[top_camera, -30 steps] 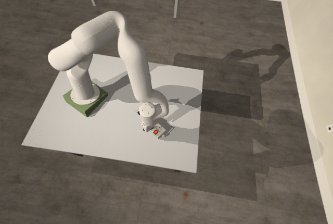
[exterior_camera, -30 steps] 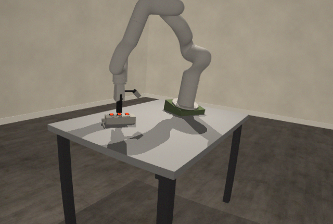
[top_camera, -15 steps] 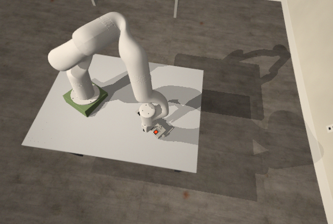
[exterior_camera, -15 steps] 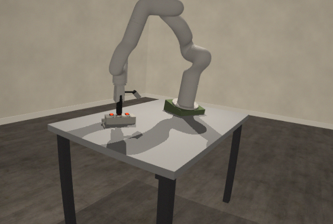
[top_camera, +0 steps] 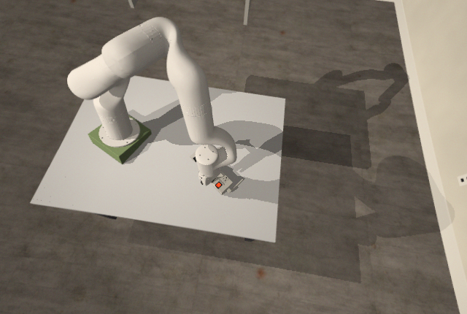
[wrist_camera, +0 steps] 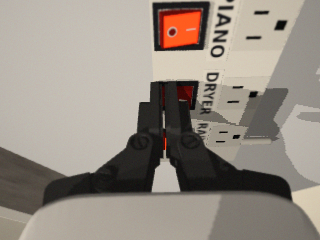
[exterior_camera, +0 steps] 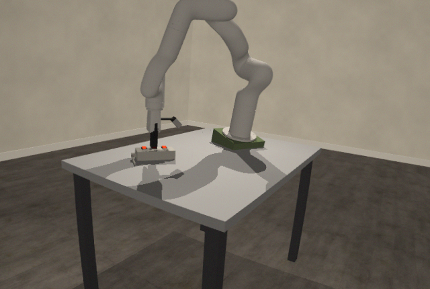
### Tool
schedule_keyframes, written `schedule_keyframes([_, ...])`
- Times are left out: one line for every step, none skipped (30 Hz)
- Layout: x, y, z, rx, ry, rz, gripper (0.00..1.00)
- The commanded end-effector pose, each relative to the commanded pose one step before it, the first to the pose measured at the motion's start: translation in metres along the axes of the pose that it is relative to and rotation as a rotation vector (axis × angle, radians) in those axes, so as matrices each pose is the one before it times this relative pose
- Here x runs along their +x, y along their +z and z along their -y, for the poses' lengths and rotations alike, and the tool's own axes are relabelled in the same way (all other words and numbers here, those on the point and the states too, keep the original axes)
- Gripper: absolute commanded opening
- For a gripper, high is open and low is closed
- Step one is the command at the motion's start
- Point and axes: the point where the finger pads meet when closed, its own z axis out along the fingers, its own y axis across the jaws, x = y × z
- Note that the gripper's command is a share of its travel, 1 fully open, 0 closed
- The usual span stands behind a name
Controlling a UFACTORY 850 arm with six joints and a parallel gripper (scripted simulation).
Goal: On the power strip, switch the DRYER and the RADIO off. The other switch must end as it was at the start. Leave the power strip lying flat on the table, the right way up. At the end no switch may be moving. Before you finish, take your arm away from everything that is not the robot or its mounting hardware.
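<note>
Near the tabletop (exterior_camera: pixel 222 205) edge farthest from the arm's base, the light, rigid power strip (exterior_camera: pixel 152 155) is judged prone to sliding, so the DRYER switch (wrist_camera: pixel 186 93) is best pressed straight down by the closed, empty pincer (wrist_camera: pixel 164 106), not gripped.

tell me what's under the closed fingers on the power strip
Under the shut, empty fingers sits the DRYER switch; only its red upper right part shows. The RADIO switch below is a red sliver between them. Whether the tips touch cannot be seen. The PIANO switch is uncovered.
</note>
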Motion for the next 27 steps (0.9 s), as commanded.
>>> schedule_keyframes([-0.00025, 0.00049, -0.00011, 0.00019, 0.00001, 0.00044, 0.00])
schedule_keyframes([0.00000, 0.00000, 0.00000, 0.00000, 0.00000, 0.00000, 0.00])
schedule_keyframes([0.00000, 0.00000, 0.00000, 0.00000, 0.00000, 0.00000, 0.00])
schedule_keyframes([0.00000, 0.00000, 0.00000, 0.00000, 0.00000, 0.00000, 0.00])
schedule_keyframes([0.00000, 0.00000, 0.00000, 0.00000, 0.00000, 0.00000, 0.00])
schedule_keyframes([0.00000, -0.00002, 0.00000, 0.00000, 0.00000, 0.00000, 0.00])
schedule_keyframes([0.00000, -0.00016, 0.00000, 0.00000, 0.00000, 0.00000, 0.00])
schedule_keyframes([0.00000, -0.00039, 0.00000, -0.00001, 0.00000, 0.00000, 0.00])
schedule_keyframes([0.00000, -0.00069, 0.00000, -0.00001, 0.00000, 0.00000, 0.00])
schedule_keyframes([0.00000, -0.00103, 0.00000, -0.00001, 0.00000, 0.00000, 0.00])
schedule_keyframes([0.00000, -0.00138, 0.00000, 0.00001, 0.00000, 0.00000, 0.00])
schedule_keyframes([0.00000, 0.00000, 0.00000, 0.00000, 0.00000, 0.00000, 0.00])
schedule_keyframes([0.00000, 0.00000, 0.00000, 0.00000, 0.00000, 0.00000, 0.00])
schedule_keyframes([0.00000, -0.00174, 0.00000, 0.00001, 0.00000, 0.00000, 0.00])
schedule_keyframes([0.00000, -0.00211, 0.00000, -0.00002, 0.00000, 0.00000, 0.00])
schedule_keyframes([0.00001, -0.00239, 0.00001, 0.00002, 0.00000, 0.00000, 0.00])
schedule_keyframes([-0.00001, -0.00268, -0.00001, -0.00002, 0.00000, 0.00000, 0.00])
schedule_keyframes([0.00000, -0.00286, 0.00000, 0.00001, 0.00000, 0.00000, 0.00])
schedule_keyframes([0.00000, -0.00301, 0.00000, 0.00000, 0.00000, 0.00000, 0.00])
schedule_keyframes([0.00000, -0.00306, 0.00000, -0.00001, 0.00000, 0.00000, 0.00])
schedule_keyframes([0.00001, -0.00301, 0.00001, 0.00002, 0.00000, 0.00000, 0.00])
schedule_keyframes([-0.00001, -0.00293, -0.00001, -0.00002, 0.00000, 0.00000, 0.00])
schedule_keyframes([0.00000, -0.00270, 0.00000, 0.00001, 0.00000, 0.00000, 0.00])
schedule_keyframes([0.00000, -0.00244, 0.00000, -0.00001, 0.00000, 0.00000, 0.00])
schedule_keyframes([0.00000, -0.00207, 0.00000, 0.00001, 0.00000, 0.00000, 0.00])
schedule_keyframes([0.00000, -0.00170, 0.00000, -0.00002, 0.00000, 0.00000, 0.00])
schedule_keyframes([0.00000, -0.00126, 0.00000, 0.00000, 0.00000, 0.00000, 0.00])
